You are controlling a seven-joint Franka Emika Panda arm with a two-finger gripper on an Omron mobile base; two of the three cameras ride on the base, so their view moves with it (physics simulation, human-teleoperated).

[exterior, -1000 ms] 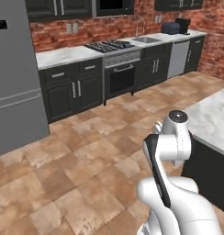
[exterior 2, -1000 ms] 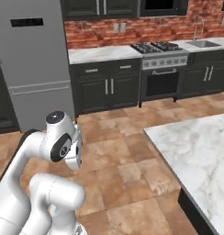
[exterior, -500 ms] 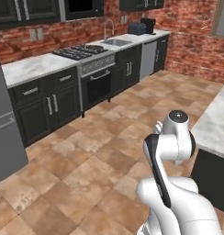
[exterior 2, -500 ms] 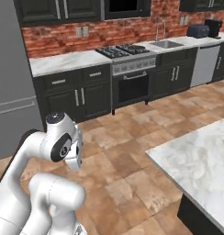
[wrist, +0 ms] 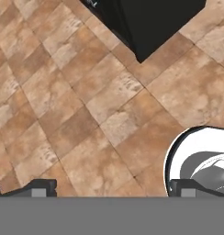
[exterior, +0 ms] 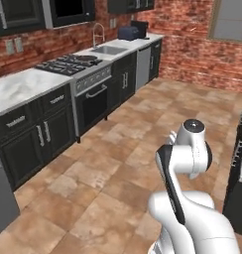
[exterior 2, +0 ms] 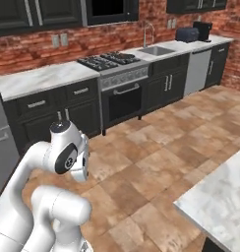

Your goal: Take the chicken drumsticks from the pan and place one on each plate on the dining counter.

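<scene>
My gripper hangs open over the brown tiled floor, with nothing between its two dark fingertips. The white arm is folded up close above the base. A corner of the dining counter, white-grey veined marble, shows at the lower right of the right base view. Its dark base appears at the top of the hand view. The chicken drumsticks, the pan and the plates are out of view.
Along the brick wall run dark cabinets under marble worktops, with a gas stove, a sink and a toaster. A grey fridge edge stands at the left. Open tiled floor lies between the wall and the island.
The whole picture has slid left in both base views, so the base has turned right. The fridge has nearly left the view. The arm holds the same folded pose, gripper still open.
</scene>
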